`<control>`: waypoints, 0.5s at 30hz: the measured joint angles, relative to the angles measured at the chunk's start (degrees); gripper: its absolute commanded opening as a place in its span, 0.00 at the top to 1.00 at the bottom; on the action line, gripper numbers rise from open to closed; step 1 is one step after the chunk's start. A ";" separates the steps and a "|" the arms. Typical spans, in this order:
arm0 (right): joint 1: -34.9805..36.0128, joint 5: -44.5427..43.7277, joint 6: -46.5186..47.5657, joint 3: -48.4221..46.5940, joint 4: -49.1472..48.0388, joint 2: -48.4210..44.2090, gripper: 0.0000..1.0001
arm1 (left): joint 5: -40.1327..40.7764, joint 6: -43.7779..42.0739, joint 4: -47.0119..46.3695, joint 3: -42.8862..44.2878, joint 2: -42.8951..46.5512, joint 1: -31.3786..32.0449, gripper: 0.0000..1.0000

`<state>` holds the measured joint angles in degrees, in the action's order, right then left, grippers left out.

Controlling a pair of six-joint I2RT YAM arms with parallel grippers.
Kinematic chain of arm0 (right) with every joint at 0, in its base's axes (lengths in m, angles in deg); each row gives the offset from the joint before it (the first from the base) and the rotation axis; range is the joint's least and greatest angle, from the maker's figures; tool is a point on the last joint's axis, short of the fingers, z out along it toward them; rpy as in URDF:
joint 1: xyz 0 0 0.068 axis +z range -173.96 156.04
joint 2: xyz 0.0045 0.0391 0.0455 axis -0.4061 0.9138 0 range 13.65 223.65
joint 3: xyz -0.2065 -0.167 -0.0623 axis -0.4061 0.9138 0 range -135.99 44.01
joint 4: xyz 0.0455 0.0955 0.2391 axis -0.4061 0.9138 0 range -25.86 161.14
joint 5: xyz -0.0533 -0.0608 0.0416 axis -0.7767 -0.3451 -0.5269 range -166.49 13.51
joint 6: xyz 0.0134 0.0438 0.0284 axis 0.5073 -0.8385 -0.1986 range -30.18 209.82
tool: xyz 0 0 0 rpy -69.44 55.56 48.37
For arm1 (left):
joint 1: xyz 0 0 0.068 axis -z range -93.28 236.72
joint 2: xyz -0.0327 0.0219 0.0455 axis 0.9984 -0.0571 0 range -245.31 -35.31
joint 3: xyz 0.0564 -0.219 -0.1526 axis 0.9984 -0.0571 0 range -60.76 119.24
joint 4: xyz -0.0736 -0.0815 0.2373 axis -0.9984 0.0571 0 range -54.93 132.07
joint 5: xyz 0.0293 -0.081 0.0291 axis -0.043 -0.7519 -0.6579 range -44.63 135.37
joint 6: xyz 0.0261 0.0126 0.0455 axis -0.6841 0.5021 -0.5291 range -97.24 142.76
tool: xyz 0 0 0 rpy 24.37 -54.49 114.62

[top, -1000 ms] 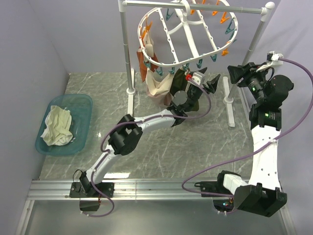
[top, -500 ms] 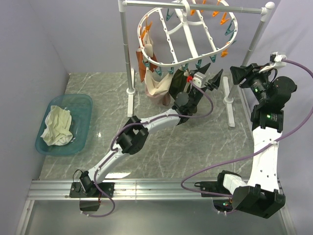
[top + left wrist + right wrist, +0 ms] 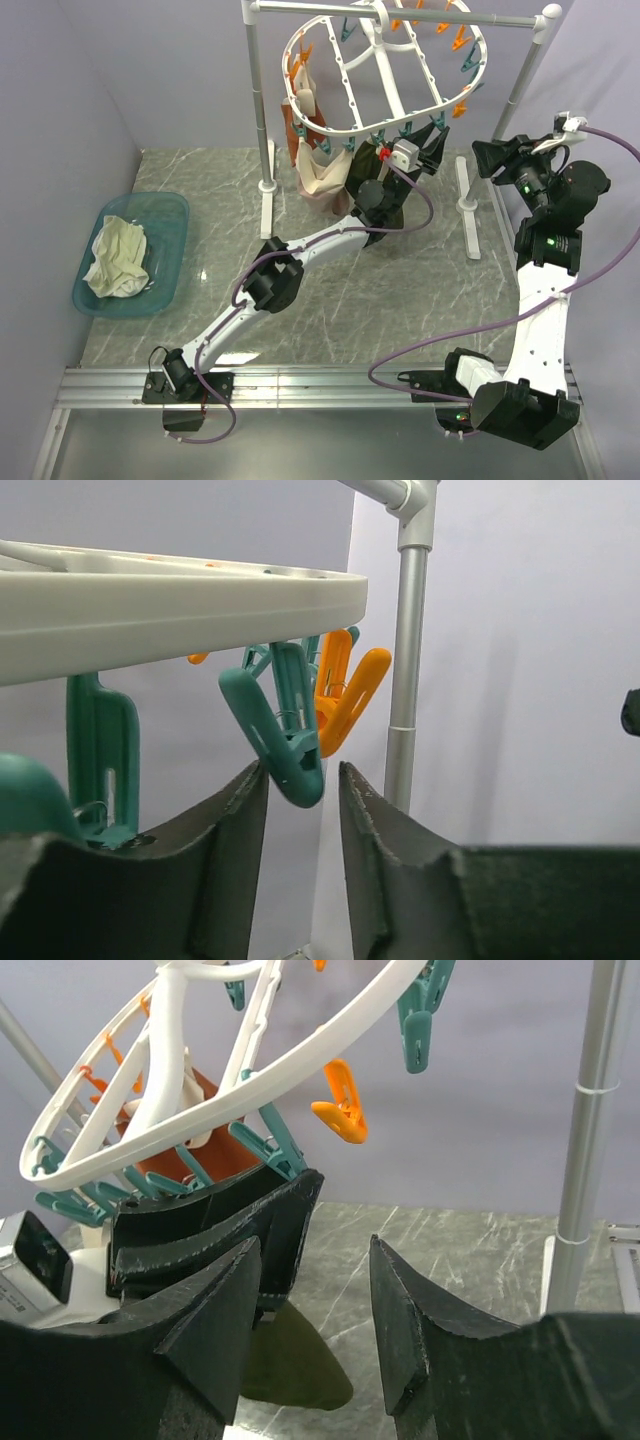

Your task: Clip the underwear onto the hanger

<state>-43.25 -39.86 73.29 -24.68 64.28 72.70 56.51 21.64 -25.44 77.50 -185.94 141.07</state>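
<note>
The right gripper hovers with its fingers spread and nothing between them, just to the right of the left one and about level with it. The left gripper is closer to the job. Its fingers are also apart and point upward, and the tip of a teal clothespin dangles between the fingertips without being visibly squeezed. The underwear lies the other way, below those fingers, drooping as a dark olive fold under the left wrist. What holds its upper edge is hidden. So the cloth sits beneath the peg, not in its mouth, and I judge the coming move is closing the left gripper on that peg. Above, the hanger carries the peg on its rim, running across and slightly tilted
</note>
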 measured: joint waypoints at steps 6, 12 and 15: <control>-0.11 3.87 -0.92 0.55 -0.42 0.02 0.46 | -1.11 0.02 -0.02 0.00 0.00 -0.20 0.68; -0.09 7.06 -3.04 0.57 -2.91 0.44 0.46 | -1.27 -0.24 -1.62 -3.02 0.85 -0.33 0.76; 0.44 7.43 -4.00 0.52 -4.39 1.49 0.45 | -1.29 -0.55 -2.43 -6.73 2.05 -0.48 0.80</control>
<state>-42.81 -32.43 69.29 -24.16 59.89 74.19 55.22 21.09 -27.86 70.77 -183.88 140.59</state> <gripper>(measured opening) 0.539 0.265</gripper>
